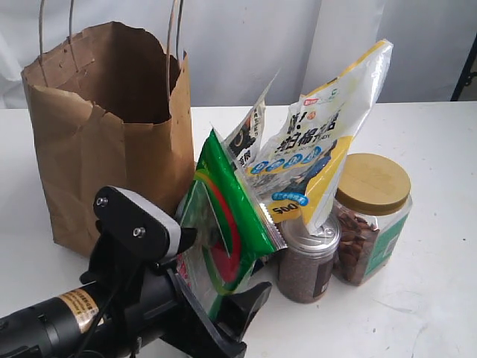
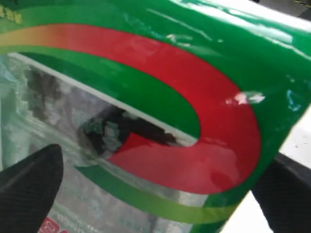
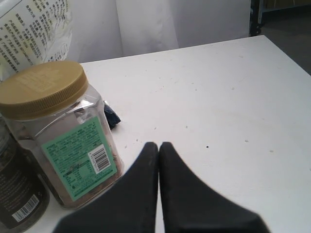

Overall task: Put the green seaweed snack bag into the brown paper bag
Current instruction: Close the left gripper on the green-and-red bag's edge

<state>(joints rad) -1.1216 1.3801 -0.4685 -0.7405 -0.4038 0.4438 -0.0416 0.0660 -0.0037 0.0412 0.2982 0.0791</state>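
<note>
Seaweed snack at the bag's side: the green seaweed snack bag [image 1: 227,224] is between the left gripper's open fingers near the desk [image 1: 436,306] edge closest to the exterior camera. One black finger [image 1: 252,297] is being held near the pouch's lower part, and the other is mostly hidden behind it. In the left wrist view, the frame is being filled by the pouch's glossy green-and-red face [image 2: 194,97], and the left gripper [image 2: 158,189] is being held open with a finger on either side of it.

The pouch is upright and slightly tilted, just beside the brown paper bag [image 1: 112,149] and outside it. The paper bag is standing open-mouthed toward the desk's left edge. Whether the pouch's bottom is being rested on the desk cannot be told, as it is covered by the arm.

A yellow-and-white pouch [image 1: 328,134] and a black-and-white pouch [image 1: 250,130] are being propped just behind the green one. The yellow one appears to be leaning on a silver-lidded can [image 1: 307,261] next to a tan-lidded jar [image 1: 373,216].

The right gripper [image 3: 159,147] is being held closed and empty, fingertips touching, over bare desk beside the jar.
</note>
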